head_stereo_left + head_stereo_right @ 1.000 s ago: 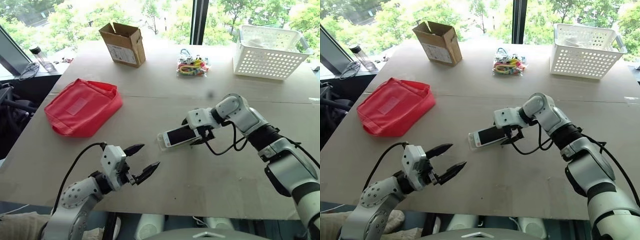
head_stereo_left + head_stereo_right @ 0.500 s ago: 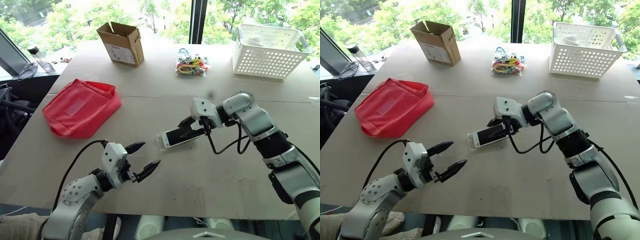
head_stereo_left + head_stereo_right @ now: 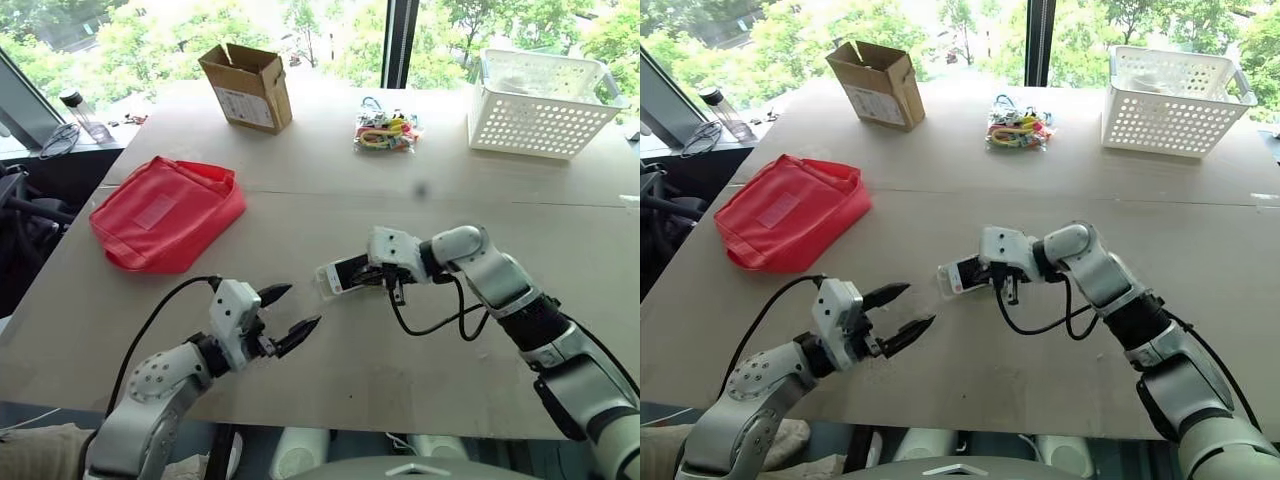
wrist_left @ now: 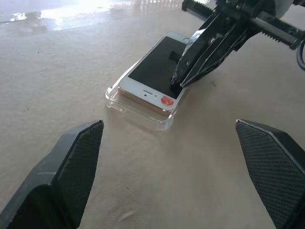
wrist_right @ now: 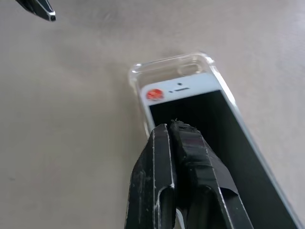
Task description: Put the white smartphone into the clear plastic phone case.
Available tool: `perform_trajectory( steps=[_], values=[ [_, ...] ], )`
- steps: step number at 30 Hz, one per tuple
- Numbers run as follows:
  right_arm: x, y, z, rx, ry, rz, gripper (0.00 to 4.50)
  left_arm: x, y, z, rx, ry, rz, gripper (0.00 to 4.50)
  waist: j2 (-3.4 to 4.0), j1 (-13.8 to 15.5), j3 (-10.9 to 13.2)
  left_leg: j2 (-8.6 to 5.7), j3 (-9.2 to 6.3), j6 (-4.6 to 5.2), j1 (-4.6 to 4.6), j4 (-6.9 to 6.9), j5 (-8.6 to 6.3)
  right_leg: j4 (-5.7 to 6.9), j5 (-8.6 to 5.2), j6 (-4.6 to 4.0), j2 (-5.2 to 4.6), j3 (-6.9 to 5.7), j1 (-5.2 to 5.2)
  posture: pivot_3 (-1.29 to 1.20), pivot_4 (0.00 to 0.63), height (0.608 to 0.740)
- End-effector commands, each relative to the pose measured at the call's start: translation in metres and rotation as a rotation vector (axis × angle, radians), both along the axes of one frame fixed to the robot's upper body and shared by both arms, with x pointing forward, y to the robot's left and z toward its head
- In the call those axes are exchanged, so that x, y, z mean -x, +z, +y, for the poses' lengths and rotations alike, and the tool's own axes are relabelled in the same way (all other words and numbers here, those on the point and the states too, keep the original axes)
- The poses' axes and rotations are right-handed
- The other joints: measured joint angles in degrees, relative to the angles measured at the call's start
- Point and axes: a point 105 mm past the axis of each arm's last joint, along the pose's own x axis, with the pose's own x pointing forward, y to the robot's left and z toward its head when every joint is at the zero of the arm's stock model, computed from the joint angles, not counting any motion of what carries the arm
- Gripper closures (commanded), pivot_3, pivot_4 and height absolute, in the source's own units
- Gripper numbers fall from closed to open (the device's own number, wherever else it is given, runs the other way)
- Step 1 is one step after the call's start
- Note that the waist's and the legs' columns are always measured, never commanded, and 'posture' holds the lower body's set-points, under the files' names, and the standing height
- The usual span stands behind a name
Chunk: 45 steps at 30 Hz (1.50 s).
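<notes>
The white smartphone (image 4: 155,78) lies screen up in the clear plastic phone case (image 4: 138,106) near the middle of the worktop (image 3: 400,340), its end with the small red sticker not seated flush: the case's rim juts out past that end (the gap shows plainly from the right wrist). The right gripper (image 5: 172,128) has its two black fingers pressed together, with nothing between them, and their tips rest on the black glass just behind the white bezel. That arm reaches in from the right side, elbow bent, forearm crossing the worktop, wrist turned so the fingers slope down and leftward onto the phone.

The left gripper (image 3: 291,313) hovers low over the worktop's near edge, a little apart from the phone, its fingers (image 4: 71,167) spread wide and empty, pointing toward the case's near end; its arm is folded close to the edge, a black cable looping off the wrist.

Farther off sit a red pouch (image 3: 165,213), a cardboard box (image 3: 246,86), a bundle of colourful cables (image 3: 385,132) and a white perforated basket (image 3: 540,102).
</notes>
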Motion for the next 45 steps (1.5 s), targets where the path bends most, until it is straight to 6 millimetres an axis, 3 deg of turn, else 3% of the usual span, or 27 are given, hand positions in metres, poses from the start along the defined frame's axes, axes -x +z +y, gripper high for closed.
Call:
perform_trajectory(
  steps=[1,6,11,17,23,28,34,39,45],
  values=[
    [-0.001,0.032,-0.010,-0.089,-0.071,-0.071,4.50,-0.004,0.000,-0.005,-0.010,-0.015,0.002,2.09,0.00,0.0,0.0,0.00,-0.01,0.00,0.00,-0.01,0.00,0.01,0.00,0.00,0.00,-0.01,0.00,0.00,0.150,0.740],
    [-0.013,0.035,-0.037,-0.081,-0.259,-0.146,4.50,-0.014,-0.008,-0.007,-0.048,-0.015,0.016,4.44,-0.01,0.0,0.0,0.00,0.00,0.00,-0.01,-0.09,0.00,-0.03,0.00,0.01,0.01,-0.02,-0.01,0.00,0.150,0.740],
    [-0.025,0.031,-0.061,-0.031,-0.409,-0.214,4.50,-0.018,-0.012,-0.004,-0.082,-0.017,0.037,4.44,-0.01,-0.1,0.0,0.00,0.03,0.00,-0.02,-0.08,0.00,-0.03,0.00,0.01,0.01,0.00,-0.05,0.00,0.150,0.740],
    [-0.026,0.009,-0.067,0.051,-0.434,-0.223,4.50,-0.028,-0.015,0.000,-0.115,-0.001,0.037,4.44,-0.01,-0.1,0.0,0.00,0.01,0.00,-0.01,-0.08,0.00,0.00,0.00,0.01,0.04,-0.02,-0.04,0.00,0.150,0.740],
    [-0.011,-0.014,-0.040,0.077,-0.318,-0.160,4.50,-0.034,-0.016,-0.006,-0.122,0.000,0.029,4.44,-0.02,-0.2,0.0,0.00,0.04,0.00,-0.01,-0.07,0.00,0.01,0.00,0.01,0.04,0.00,-0.04,0.00,0.150,0.740],
    [0.004,-0.010,-0.007,0.011,-0.205,-0.132,4.50,-0.033,-0.023,-0.013,-0.125,-0.007,0.028,4.44,-0.02,0.0,0.0,0.01,0.01,0.00,0.00,-0.06,0.00,0.04,0.00,0.02,0.05,-0.01,-0.04,0.00,0.150,0.740],
    [0.013,-0.013,0.000,0.008,-0.161,-0.122,4.50,-0.042,-0.025,-0.015,-0.131,-0.008,0.001,4.44,-0.03,0.0,0.0,0.00,0.02,0.01,0.08,-0.01,0.00,0.17,0.00,0.02,0.04,0.01,0.00,0.00,0.150,0.740],
    [0.007,-0.011,-0.007,-0.004,-0.206,-0.139,4.50,-0.052,-0.020,-0.018,-0.129,-0.036,-0.031,4.44,-0.02,-0.1,0.0,-0.01,-0.05,0.00,0.12,0.09,0.02,0.27,0.00,0.02,0.12,-0.01,0.03,0.00,0.150,0.740],
    [-0.006,-0.005,-0.042,0.002,-0.359,-0.163,4.50,-0.069,-0.007,-0.037,-0.129,-0.105,-0.082,4.44,-0.03,0.1,0.0,-0.05,-0.03,0.00,0.06,0.13,0.02,0.22,0.03,0.07,0.06,-0.01,0.07,0.00,0.150,0.740]
  ],
)
